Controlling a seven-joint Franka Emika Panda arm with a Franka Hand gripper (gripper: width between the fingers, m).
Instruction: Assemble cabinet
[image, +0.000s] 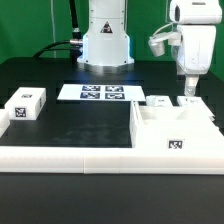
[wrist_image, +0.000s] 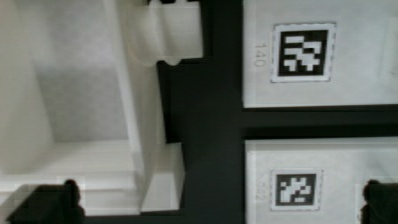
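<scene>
The cabinet body (image: 175, 132) is a white open box with a hollow compartment and a tag on its front, at the exterior view's right. Its wall and hollow also show in the wrist view (wrist_image: 80, 100). My gripper (image: 187, 92) hangs just behind it, above two flat white tagged panels (image: 158, 100) (image: 191, 101). In the wrist view the gripper (wrist_image: 210, 205) is open and empty. One dark finger (wrist_image: 45, 205) is over the cabinet's edge, and the other (wrist_image: 377, 200) is over the nearer tagged panel (wrist_image: 294, 185). The second tagged panel (wrist_image: 299, 50) lies further on.
A small white two-tag block (image: 25, 105) lies at the exterior view's left. The marker board (image: 100, 93) lies in front of the robot base (image: 105, 45). A low white wall (image: 60, 157) runs along the table's front edge.
</scene>
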